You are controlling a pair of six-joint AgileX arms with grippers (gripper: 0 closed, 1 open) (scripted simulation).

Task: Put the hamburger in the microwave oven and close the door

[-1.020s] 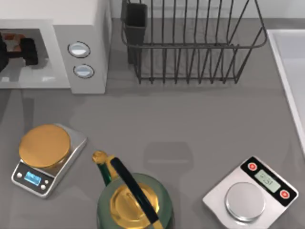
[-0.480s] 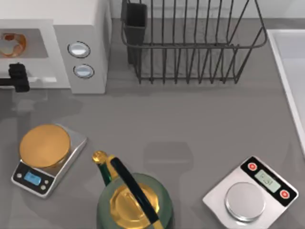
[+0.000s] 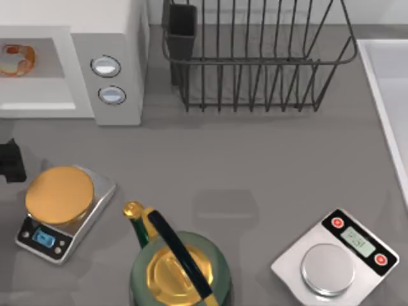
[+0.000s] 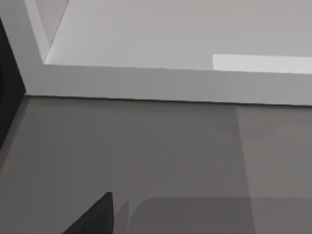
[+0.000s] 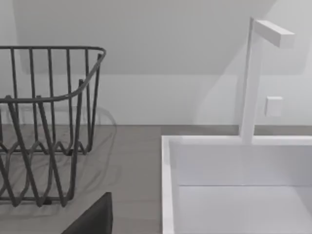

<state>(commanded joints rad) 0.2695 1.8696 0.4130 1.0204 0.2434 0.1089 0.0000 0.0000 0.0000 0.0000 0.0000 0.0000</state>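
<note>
Left gripper [image 3: 11, 160] at the table's left edge, just in front of the microwave oven [image 3: 115, 70] and beside the gold-topped scale [image 3: 60, 210]; cannot tell how its fingers stand. It carries nothing. The hamburger [image 3: 16, 58] lies inside the grey cavity, well away from its left end. The door's position cannot be told, so shutting it looks like the remaining job. Dish rack [image 3: 255, 57] sits apart. Right arm parked near the sink [image 5: 234, 185].

**Where the cameras look**

The top camera looks straight down on the grey bench [image 3: 268, 166]. The left wrist camera sits low and close to the microwave oven [image 4: 170, 83]. The right wrist camera faces the wire rack [image 5: 48, 122] and white sink [image 5: 234, 165], which the top view shares.
</note>
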